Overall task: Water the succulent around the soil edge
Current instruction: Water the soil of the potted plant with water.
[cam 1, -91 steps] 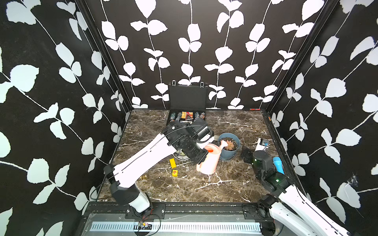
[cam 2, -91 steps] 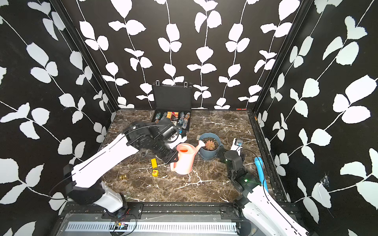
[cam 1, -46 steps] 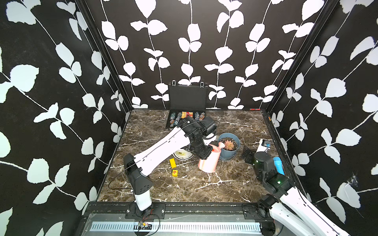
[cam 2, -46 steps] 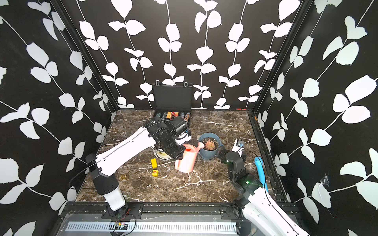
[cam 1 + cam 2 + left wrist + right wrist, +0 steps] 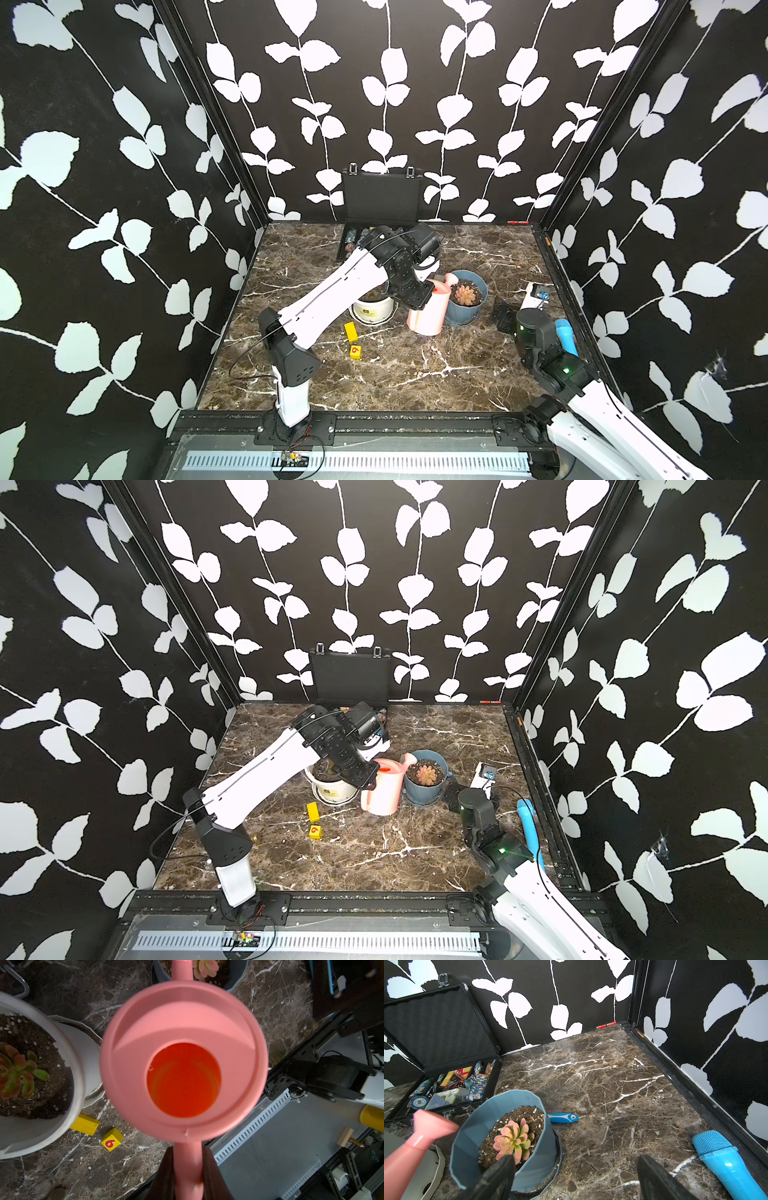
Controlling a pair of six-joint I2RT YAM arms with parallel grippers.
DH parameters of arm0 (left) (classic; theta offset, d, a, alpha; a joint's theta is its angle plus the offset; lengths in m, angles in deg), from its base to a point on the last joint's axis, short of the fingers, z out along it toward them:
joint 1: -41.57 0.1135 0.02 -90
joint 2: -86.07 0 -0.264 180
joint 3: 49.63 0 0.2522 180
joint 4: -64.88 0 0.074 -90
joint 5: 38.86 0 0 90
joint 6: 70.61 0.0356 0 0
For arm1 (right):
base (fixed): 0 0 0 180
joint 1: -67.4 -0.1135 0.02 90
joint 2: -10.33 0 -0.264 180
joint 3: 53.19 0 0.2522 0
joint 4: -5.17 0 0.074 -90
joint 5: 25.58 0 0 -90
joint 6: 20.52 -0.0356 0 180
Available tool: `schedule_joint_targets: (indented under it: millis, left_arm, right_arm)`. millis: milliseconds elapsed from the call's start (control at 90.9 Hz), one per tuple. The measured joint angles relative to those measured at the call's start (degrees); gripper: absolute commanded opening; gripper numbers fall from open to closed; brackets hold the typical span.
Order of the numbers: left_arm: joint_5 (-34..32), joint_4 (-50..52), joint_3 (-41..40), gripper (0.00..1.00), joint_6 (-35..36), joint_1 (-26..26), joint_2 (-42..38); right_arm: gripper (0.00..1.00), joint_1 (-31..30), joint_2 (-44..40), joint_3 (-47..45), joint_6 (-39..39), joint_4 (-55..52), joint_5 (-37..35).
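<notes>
Clamping pink watering can (image 5: 182,1059) by handle with left gripper (image 5: 188,1176). Holding right gripper (image 5: 576,1158) wide, empty, near blue-grey pot (image 5: 467,1132). Finding the succulent (image 5: 16,1076) in white pot (image 5: 76,1076) just beside can, away from spout (image 5: 181,970).

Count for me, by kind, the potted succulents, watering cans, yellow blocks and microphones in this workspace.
Potted succulents: 2 (the succulent in the white pot; pale pink rosette in the blue-grey pot)
Watering cans: 1 (pink watering can)
Yellow blocks: 2 (long block; cube marked 6)
Microphones: 1 (blue microphone)
Total: 6
</notes>
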Motion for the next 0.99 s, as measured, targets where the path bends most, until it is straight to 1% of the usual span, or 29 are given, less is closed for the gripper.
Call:
schedule_joint_targets:
  millis: [352, 473, 726, 990]
  left_arm:
    - [-0.59, 1.22, 8.63, 0.00, 0.17, 0.61, 7.80]
    - [-0.11, 1.22, 10.34, 0.00, 0.13, 0.61, 9.11]
    - [2.99, 1.14, 14.01, 0.00, -0.79, 0.44, 11.15]
    - [3.65, 1.73, 19.58, 0.00, -2.64, -0.09, 14.10]
  right_arm:
    - [0.94, -0.02, 0.09, 0.00, 0.00, -0.07, -0.02]
    - [0.93, -0.02, 0.00, 0.00, 0.00, -0.09, -0.04]
    - [0.93, -0.02, -0.28, 0.00, 0.02, -0.09, -0.11]
    - [0.93, 0.00, -1.07, 0.00, 0.00, -0.50, -0.20]
